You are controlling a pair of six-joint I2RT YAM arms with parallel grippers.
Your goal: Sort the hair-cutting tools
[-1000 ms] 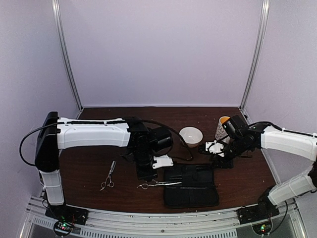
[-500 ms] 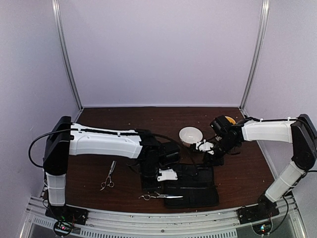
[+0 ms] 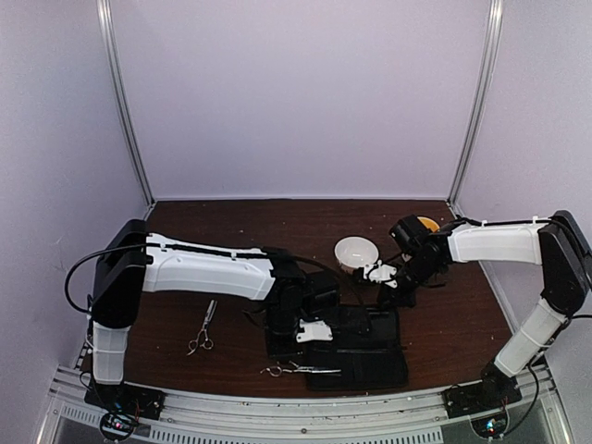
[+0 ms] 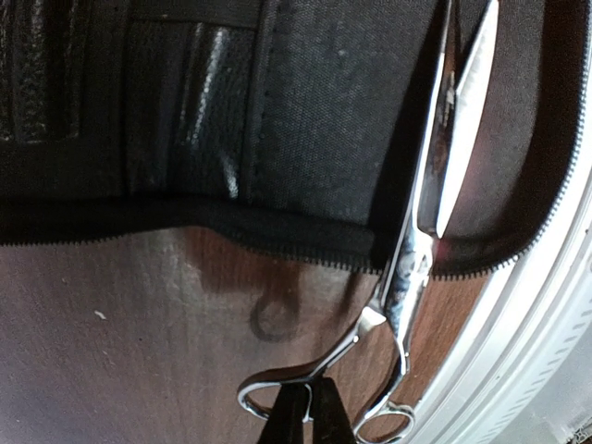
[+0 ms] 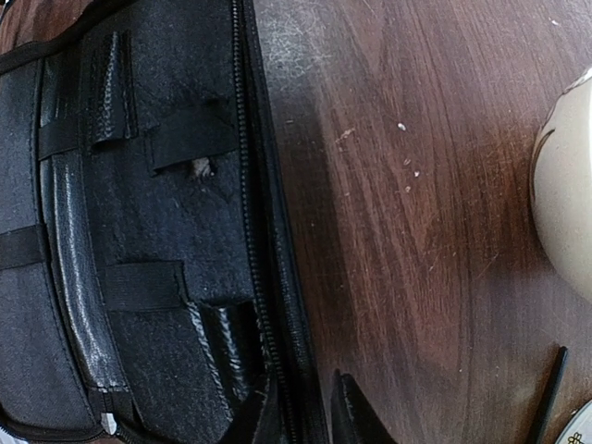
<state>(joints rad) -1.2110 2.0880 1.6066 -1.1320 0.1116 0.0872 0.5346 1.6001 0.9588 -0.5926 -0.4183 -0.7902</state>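
One pair of silver scissors (image 4: pixel 416 240) hangs from my left gripper (image 4: pixel 307 407), which is shut on a finger ring. Its blades lie over the left edge of the open black case (image 3: pixel 370 356). In the top view these scissors (image 3: pixel 305 369) sit low, near the table's front rail. A second pair of scissors (image 3: pixel 203 328) lies on the table to the left of the left gripper. My right gripper (image 5: pixel 301 398) is at the case's far edge. Its jaws are narrowly apart, one finger on each side of the zipper rim (image 5: pixel 248 231). A thin black stick (image 5: pixel 548 393) shows at the lower right of the right wrist view.
A white bowl (image 3: pixel 356 252) stands just beyond the case, close to the right gripper. A yellow and white cup (image 3: pixel 425 223) is behind the right arm. The metal front rail (image 3: pixel 277 412) runs close under the held scissors. The case has elastic loops (image 5: pixel 139 285) inside.
The left arm has carried the scissors toward the front rail and over the case's front part. The right gripper has moved left to the case's far edge, and its jaws have narrowed.
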